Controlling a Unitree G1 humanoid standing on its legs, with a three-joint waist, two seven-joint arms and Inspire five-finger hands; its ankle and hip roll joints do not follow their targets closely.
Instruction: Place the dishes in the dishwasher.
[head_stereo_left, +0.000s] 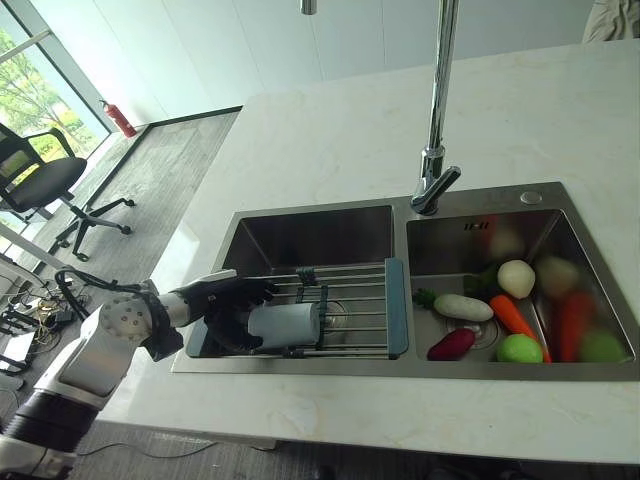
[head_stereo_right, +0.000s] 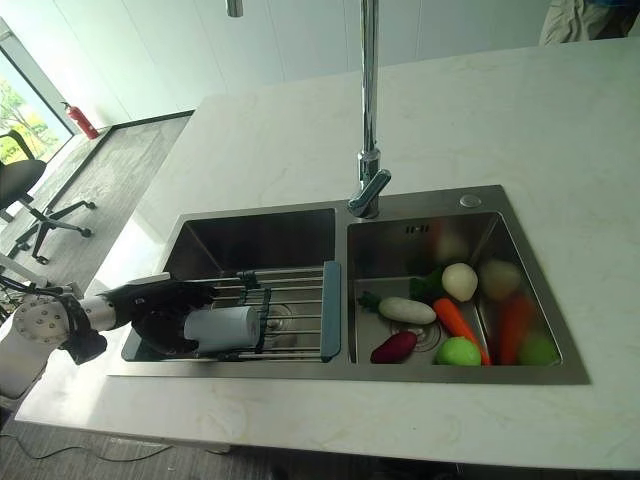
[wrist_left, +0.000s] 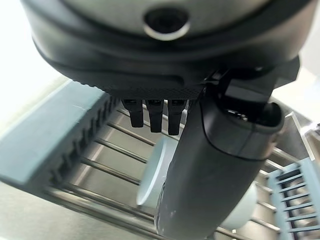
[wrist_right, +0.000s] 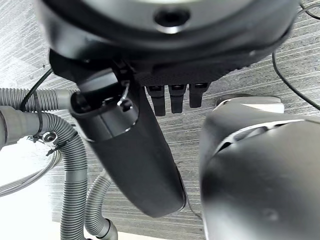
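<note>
Cup (head_stereo_left: 284, 325) (pale blue) on sink rack (head_stereo_left: 345, 310), left hand (head_stereo_left: 228, 305) open beside it

Pale blue cup (head_stereo_left: 284, 325), steel sink (head_stereo_left: 310, 232) — orange carrot (head_stereo_left: 515, 321), green apple (head_stereo_left: 519, 349)

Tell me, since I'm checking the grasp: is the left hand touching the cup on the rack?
Not touching. In the left eye view the left hand holds its fingers open by the pale blue cup.
</note>
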